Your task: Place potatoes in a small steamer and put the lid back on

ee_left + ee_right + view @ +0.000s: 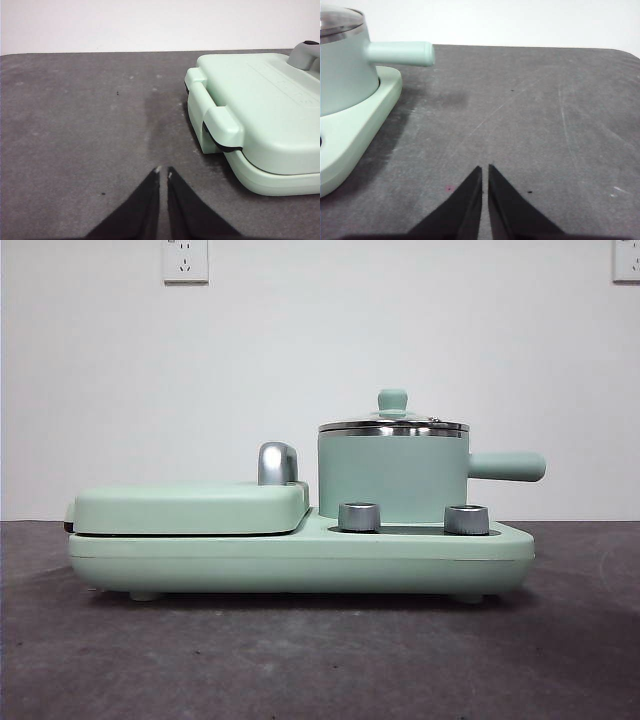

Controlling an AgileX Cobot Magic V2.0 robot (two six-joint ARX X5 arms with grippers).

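Both grippers wait low over the dark table point(320, 660), away from the appliance. Left gripper point(163, 171) has its 2 black jaws drawn almost together, a thin slit between the tips, nothing held; it sits near the latch end of the closed flat griddle point(260, 105). Right gripper point(485, 168) shows the same narrow slit and is empty, over bare table beside the steamer's handle point(400, 53).

On the mint-green base point(300, 550), the small steamer point(392, 475) stands at the right half, behind 2 steel knobs point(359, 517), its stubby handle pointing right. The lid point(393, 423) sits on the steamer's rim, green knob upright. No potato is visible in any view.
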